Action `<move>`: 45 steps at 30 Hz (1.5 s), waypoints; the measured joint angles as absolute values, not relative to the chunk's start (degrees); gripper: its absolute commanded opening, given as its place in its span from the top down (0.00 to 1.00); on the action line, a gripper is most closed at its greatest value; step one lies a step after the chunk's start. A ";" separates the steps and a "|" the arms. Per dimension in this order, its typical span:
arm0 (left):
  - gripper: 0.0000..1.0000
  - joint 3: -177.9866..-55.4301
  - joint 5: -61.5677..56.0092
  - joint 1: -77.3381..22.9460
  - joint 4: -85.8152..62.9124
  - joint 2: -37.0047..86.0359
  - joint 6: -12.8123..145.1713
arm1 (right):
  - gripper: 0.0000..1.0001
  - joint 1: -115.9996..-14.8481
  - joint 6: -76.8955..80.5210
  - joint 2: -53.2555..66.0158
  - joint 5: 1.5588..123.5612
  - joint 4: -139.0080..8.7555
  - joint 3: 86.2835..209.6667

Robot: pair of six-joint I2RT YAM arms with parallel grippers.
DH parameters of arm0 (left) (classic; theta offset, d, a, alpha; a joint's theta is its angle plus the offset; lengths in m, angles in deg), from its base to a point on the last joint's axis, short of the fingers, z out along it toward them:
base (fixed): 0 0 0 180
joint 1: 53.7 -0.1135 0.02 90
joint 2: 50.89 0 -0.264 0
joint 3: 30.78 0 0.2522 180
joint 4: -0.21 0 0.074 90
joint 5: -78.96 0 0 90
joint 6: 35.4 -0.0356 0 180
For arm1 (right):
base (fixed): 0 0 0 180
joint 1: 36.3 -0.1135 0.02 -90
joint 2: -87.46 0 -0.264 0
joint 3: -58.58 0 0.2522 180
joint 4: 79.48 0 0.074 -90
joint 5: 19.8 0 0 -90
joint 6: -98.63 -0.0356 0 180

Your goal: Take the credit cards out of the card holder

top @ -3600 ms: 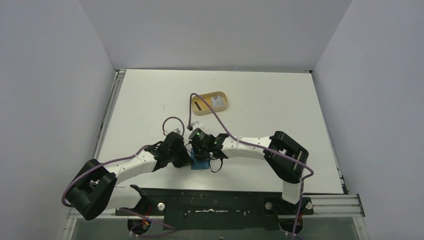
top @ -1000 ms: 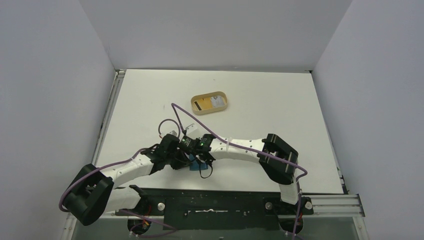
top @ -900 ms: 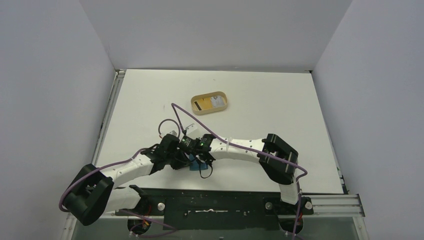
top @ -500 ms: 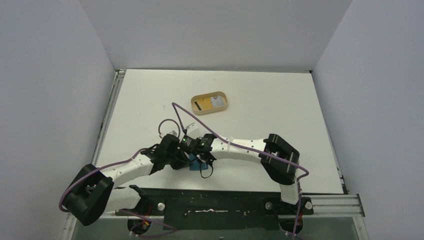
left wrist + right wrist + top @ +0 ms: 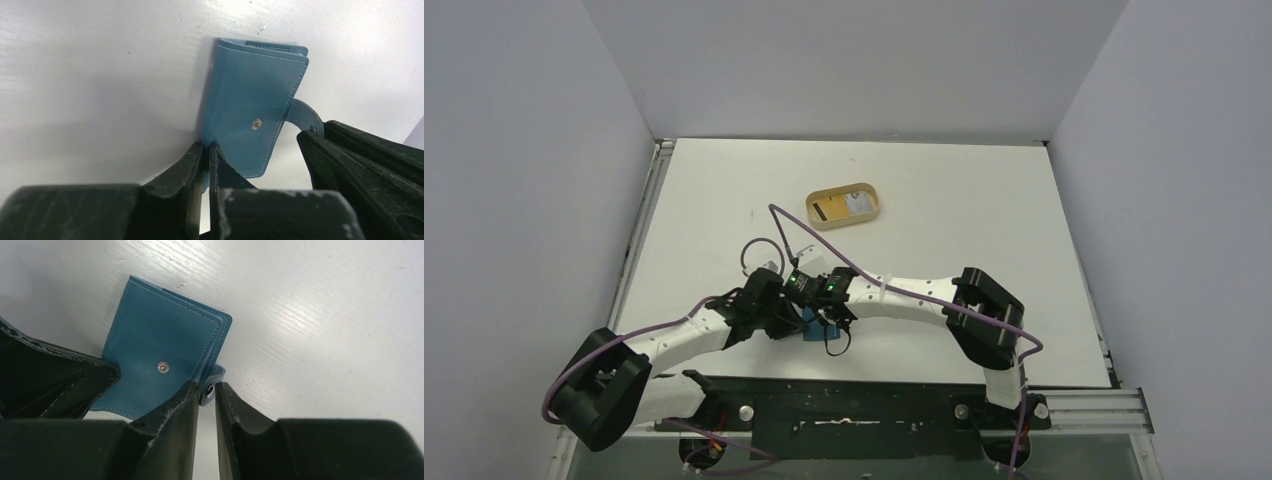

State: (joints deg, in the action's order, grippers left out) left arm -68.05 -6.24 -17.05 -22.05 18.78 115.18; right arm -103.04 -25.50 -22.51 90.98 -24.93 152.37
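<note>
Little room at card holder (image 5: 247,105): left gripper (image 5: 206,148), right gripper (image 5: 207,388) alongside

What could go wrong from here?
1. The right gripper has only the small snap tab between its fingers, so the tab may slip out when pulled.
2. The left gripper pinches just one edge of the card holder, so the folded holder could pivot or lift off the table rather than open.

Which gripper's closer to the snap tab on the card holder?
Right. The right gripper has the snap tab between its fingers. The left gripper is closed on the card holder at the opposite edge, away from the tab.
</note>
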 measured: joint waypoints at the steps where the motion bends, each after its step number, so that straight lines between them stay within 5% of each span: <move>1: 1.00 -68.05 -6.24 -17.05 -22.05 18.78 115.18 | 0.77 -103.04 -25.50 -22.51 90.98 -24.93 152.37; 34: 1.00 -68.05 -6.22 -17.05 -22.02 18.78 115.18 | 0.78 -103.04 -25.50 -20.55 90.98 -25.38 151.06; 45: 1.00 -68.05 -6.22 -17.05 -22.02 18.78 115.18 | 0.96 -103.04 -25.74 -20.55 90.93 -25.43 151.02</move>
